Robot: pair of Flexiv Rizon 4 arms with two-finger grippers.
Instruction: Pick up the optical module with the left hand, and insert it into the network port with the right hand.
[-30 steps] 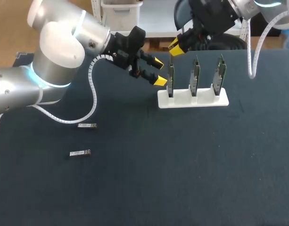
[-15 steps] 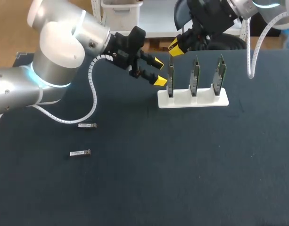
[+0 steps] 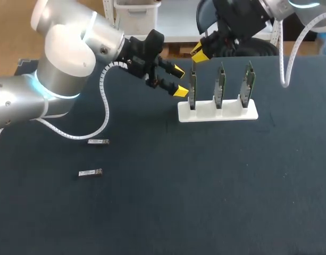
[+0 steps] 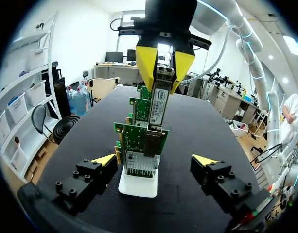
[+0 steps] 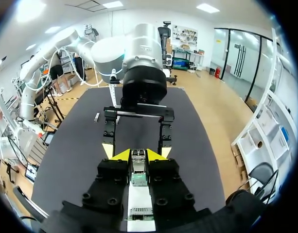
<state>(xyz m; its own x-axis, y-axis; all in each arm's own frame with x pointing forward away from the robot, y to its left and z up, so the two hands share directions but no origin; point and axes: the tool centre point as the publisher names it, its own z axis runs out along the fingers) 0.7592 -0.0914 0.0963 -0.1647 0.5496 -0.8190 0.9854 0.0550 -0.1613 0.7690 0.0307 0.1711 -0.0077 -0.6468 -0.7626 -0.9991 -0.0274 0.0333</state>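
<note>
Optical module (image 4: 158, 99) stands upright just above the network port (image 4: 152, 141), its lower end at the port's mouth, clamped between the right gripper's (image 4: 164, 73) yellow tips. Nothing has visibly shifted over the last second, so insertion looks paused rather than finished. Left gripper (image 3: 178, 81) hovers beside the port, wide open and empty.

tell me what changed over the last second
Nothing visibly changed. The right tool stays shut on the module above the leftmost board in the white stand. The left tool stays open beside that board. The two spare modules lie where they were on the table.
</note>
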